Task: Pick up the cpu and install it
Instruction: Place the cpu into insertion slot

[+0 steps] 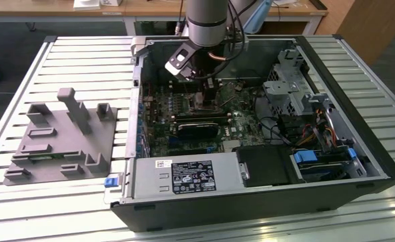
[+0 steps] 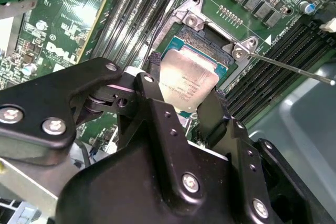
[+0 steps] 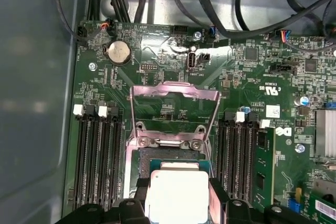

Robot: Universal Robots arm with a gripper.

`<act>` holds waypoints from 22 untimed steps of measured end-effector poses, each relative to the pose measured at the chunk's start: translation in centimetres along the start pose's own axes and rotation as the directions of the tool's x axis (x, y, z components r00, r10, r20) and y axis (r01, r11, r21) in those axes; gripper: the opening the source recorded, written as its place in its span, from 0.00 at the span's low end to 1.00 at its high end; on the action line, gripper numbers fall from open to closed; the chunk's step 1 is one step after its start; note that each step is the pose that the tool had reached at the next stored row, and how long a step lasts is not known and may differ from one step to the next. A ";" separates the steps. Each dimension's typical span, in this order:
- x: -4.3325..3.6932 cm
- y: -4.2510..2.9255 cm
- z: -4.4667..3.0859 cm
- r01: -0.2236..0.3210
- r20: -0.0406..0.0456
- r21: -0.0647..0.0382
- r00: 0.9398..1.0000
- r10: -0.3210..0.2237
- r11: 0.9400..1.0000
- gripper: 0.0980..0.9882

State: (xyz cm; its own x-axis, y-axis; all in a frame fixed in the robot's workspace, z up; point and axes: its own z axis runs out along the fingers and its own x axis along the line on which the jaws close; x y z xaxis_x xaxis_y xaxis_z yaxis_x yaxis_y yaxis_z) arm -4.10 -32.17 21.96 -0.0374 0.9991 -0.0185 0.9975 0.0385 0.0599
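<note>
The cpu [image 2: 190,78], a flat silvery square chip, sits between the two black fingers [image 2: 153,69] of my gripper [image 2: 181,86], which is shut on it. In the first wrist view the cpu [image 3: 176,199] lies over the open socket [image 3: 157,157], with my gripper [image 3: 178,188] clasping two opposite edges. I cannot tell whether the chip rests in the socket or hangs just above it. The socket's metal load plate [image 3: 174,94] stands swung up. In the exterior view the gripper [image 1: 207,95] reaches down into the computer case over the motherboard [image 1: 245,123].
Dark memory slots [image 3: 97,156] flank the socket on both sides. A thin lever rod [image 2: 289,66] sticks out beside the socket. Cables [image 3: 210,9] run above the board. A grey plastic tray [image 1: 56,136] lies on the slatted table on the exterior view's left; drive bays [image 1: 305,101] fill the case's right.
</note>
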 end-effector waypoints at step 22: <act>0.28 -0.10 1.51 -0.005 0.000 0.000 1.000 0.005 1.000 0.49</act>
State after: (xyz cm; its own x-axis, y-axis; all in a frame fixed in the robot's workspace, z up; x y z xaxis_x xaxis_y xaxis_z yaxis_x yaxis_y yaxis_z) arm -4.11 -31.92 20.45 -0.0323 0.9993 -0.0184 0.9976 0.0333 0.0600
